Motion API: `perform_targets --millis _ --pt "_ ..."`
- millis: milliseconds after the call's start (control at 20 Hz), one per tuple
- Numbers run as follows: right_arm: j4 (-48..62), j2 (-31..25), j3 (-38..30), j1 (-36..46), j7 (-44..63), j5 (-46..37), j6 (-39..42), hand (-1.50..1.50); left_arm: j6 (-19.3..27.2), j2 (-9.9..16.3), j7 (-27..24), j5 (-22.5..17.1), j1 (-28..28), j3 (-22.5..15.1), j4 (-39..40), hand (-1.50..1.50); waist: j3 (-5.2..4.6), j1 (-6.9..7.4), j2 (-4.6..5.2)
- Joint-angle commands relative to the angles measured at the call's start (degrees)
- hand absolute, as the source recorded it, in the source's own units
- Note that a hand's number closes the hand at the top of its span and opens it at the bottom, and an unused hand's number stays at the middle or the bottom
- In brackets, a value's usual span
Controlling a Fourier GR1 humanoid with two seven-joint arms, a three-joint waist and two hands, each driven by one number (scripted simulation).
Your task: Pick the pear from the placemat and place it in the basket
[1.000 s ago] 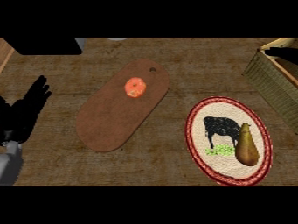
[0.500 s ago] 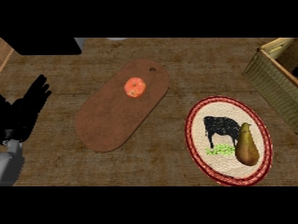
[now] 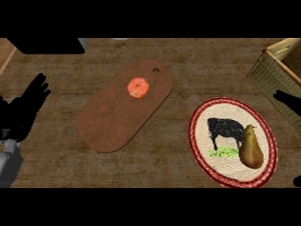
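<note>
pear (image 3: 250,148): lying on the right half of the placemat, narrow end pointing up the view, fat end down; nothing's touching it

placemat (image 3: 202,132): oval, cream middle with a red woven border, sitting lower right on the surface; there's a black cow picture with a green grass patch printed on it, and the pear sits just beside the cow on its right

basket (image 3: 278,71): woven, tan, up in the top right corner and partly cut off by the edge; it's up and to the right of the placemat, close but not touching as far as I can see

right hand (image 3: 297,107): dark fingers poking in from the right edge, in front of the basket's lower wall and above the placemat's right side; another dark bit shows at the lower right corner. too little of it in view, so honestly can't tell if it's open or closed. it's apart from the pear

left hand (image 3: 19,110): way over at the left edge, fingers straight and pointing up, thumb out to the side, so it's open and holding nothing; grey forearm below it. well apart from everything task-related

cutting board (image 3: 114,119): long brown oval, tilted, middle of the surface, between the left hand and the placemat, near the placemat's left rim without touching it

tomato (image 3: 137,87): small orange-red thing on the upper part of the board

surface (image 3: 178,55): dark wood planks

in the way: between pear and basket it's just bare wood and the right hand's fingers
</note>
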State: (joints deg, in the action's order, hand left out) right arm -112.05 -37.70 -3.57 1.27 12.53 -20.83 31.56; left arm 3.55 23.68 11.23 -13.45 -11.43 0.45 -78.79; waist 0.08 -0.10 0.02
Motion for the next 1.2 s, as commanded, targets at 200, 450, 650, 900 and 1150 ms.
perform_targets --millis 200,450,650,900,1150 --pt "12.4 10.7 5.1 -0.6 -11.8 -9.0 -11.7 -1.5 -1.1 -0.7 -1.2 1.5 -1.5 1.8 2.3 0.0 -0.05 0.1 0.07" --pt "22.9 11.1 7.6 6.0 -11.1 -17.0 -12.0 -1.5 0.2 -2.7 2.1 3.7 1.6 0.4 -5.0 0.0 -0.05 0.57 0.0" --pt "22.8 9.9 6.2 5.4 -11.5 -17.1 -7.5 -1.5 -2.5 -2.5 -0.4 3.6 -1.3 3.6 2.0 0.0 -0.08 0.07 0.0" --pt "32.3 11.4 6.3 7.5 -17.3 -22.3 -11.1 -1.5 -5.2 -3.8 -3.0 4.6 -1.0 4.7 4.6 0.0 -0.08 0.13 0.02" --pt "28.9 11.6 3.8 4.7 -19.1 -22.3 -10.2 -1.5 -5.2 -3.9 2.6 4.1 3.5 6.2 -5.7 0.0 -0.07 0.18 -0.08"
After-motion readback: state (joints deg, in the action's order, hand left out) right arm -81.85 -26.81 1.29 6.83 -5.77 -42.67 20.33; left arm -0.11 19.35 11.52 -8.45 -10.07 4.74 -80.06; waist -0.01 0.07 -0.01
